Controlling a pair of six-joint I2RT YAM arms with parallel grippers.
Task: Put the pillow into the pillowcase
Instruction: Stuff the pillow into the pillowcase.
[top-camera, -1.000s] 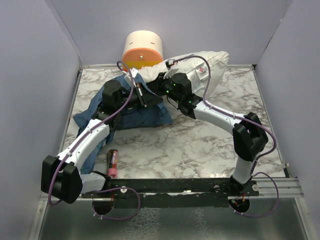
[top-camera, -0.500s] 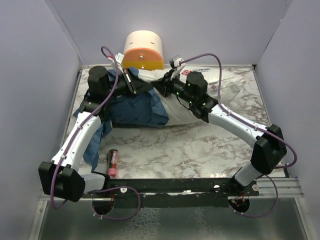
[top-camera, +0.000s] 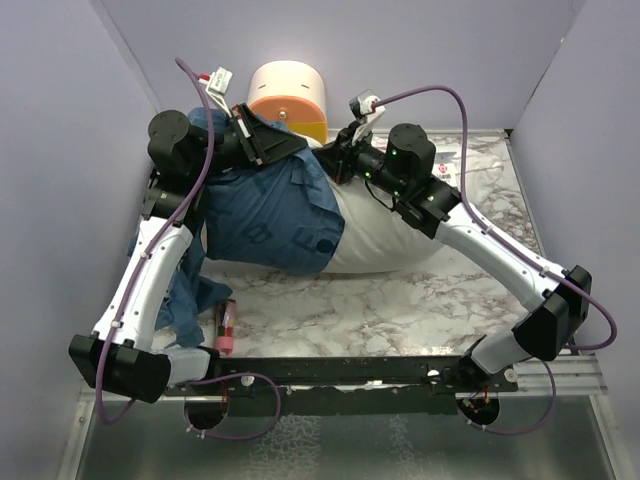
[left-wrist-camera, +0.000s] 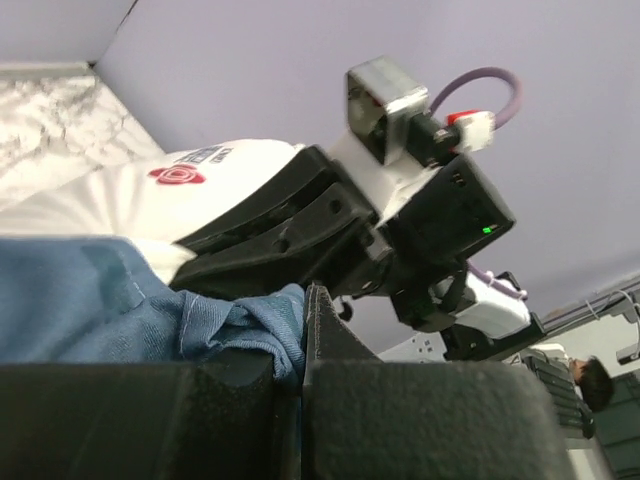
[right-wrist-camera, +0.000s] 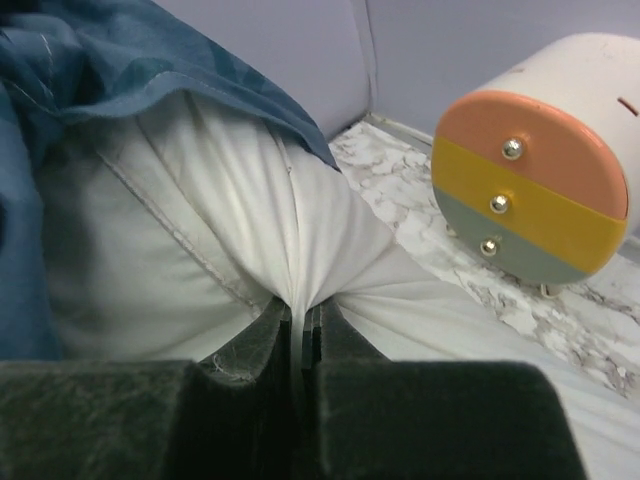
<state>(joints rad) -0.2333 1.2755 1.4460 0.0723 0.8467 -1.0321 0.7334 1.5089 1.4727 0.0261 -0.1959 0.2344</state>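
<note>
Now the left claw (left-wrist-camera: 303, 300) is shut tight on an edge of the blue cloth pillowcase (top-camera: 270, 210) and holds it up off the grey-and-white marble table (top-camera: 400, 300). The right claw (right-wrist-camera: 302, 318) pinches a fold of the big plump white pillow (top-camera: 385, 240). This pillow is held up above the table beside the cream-and-orange round drum (top-camera: 288, 95), and the blue cloth covers its left end.

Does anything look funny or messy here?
A little. The pillowcase is rumpled and covers only the left part of the pillow, with a tail trailing toward the near edge. A small red tube lies loose on the table.
</note>
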